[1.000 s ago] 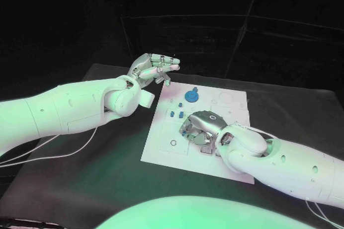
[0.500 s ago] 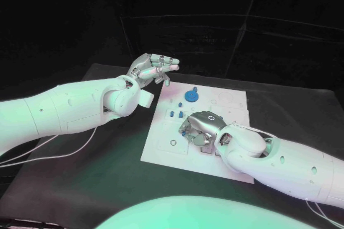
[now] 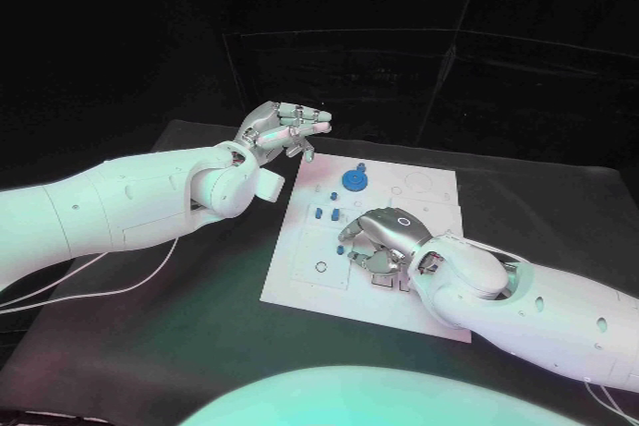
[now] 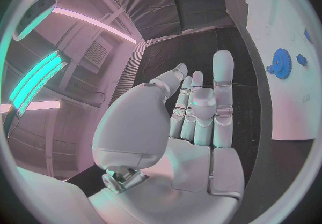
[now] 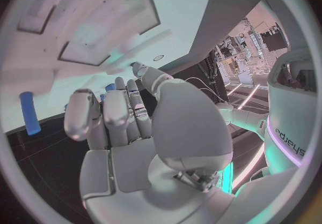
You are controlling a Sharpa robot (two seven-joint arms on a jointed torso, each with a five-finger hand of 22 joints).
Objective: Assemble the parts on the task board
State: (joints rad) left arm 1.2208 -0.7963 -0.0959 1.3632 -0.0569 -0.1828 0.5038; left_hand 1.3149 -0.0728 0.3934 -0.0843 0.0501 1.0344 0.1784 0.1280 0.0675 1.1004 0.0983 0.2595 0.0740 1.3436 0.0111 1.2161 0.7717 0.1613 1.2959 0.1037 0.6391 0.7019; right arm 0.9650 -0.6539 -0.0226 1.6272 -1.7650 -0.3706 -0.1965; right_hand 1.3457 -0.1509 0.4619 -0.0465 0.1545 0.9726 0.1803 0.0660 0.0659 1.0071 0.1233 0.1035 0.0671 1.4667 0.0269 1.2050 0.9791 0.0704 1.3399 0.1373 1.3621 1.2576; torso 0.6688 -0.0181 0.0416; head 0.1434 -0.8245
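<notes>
Black table under a dark panelled backdrop

The black table (image 3: pixel 160 334) stretches out to the side of and beneath the left hand (image 3: pixel 283 128), its matt top running to a straight far edge just beyond that hand. Behind this edge, further off than the hand, stands a dark wall (image 3: pixel 400 66) of flat panels, divided by thin pale seams. Little light reaches the wall; the table nearer the hand lies brighter.

The white torso (image 5: pixel 290 127) reads "sharpa" in grey letters.
</notes>
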